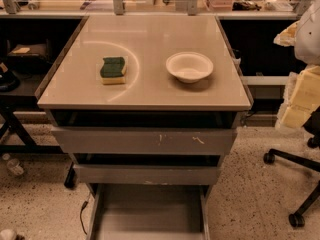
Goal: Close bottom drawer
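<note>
bottom drawer (pixel 149 211): nearest the camera, at the foot of the cabinet and centred low in the view. It is pulled well out, showing a flat grey tray floor between two side rails. Its front is cut off by the lower edge.
gripper: partly in view, its jaws apart.
cable (pixel 82 211): dark, on the floor just left of the open drawer.
floor (pixel 250 199): speckled, pale, on both sides of the cabinet.
office chair base (pixel 295 159): black legs and castors at the right, apart from the cabinet.
middle drawer front (pixel 147 175): plain grey, directly above the open tray, with a dark gap over it.
top drawer front (pixel 145 141): the widest, grey with white scratch marks, a dark gap between it and the tabletop.
tabletop (pixel 150 39): beige and glossy.
sponge (pixel 113 70): green on top and yellow below, lying left of centre.
bowl (pixel 189 66): white, upright, right of centre, well apart from the sponge.
gripper fingers (pixel 302 96): yellowish, at the right edge.
far bench (pixel 100 6): runs behind the tabletop, cluttered with small items too unclear to name.
</note>
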Action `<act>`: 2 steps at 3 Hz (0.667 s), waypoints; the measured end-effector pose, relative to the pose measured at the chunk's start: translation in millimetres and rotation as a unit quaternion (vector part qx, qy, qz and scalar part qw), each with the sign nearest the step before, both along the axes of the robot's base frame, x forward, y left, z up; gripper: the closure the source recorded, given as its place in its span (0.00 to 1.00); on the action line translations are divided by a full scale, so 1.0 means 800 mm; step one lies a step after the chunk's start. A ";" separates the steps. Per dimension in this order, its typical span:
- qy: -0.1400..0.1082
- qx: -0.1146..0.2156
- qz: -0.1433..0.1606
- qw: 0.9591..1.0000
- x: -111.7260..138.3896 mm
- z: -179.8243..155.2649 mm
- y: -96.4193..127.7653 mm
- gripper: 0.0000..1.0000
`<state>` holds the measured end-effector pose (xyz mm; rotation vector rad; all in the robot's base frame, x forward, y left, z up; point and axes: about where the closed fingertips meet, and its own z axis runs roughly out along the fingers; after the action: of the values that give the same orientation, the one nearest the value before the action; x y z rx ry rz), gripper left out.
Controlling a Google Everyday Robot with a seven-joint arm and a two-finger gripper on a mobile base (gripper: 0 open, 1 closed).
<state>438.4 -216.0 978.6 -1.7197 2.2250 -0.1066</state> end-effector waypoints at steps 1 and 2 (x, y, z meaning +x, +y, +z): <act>0.000 0.000 0.000 1.000 0.000 0.000 0.000 0.00; 0.000 0.000 0.000 1.000 0.000 0.000 0.000 0.18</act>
<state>438.4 -216.0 978.6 -1.7197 2.2250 -0.1067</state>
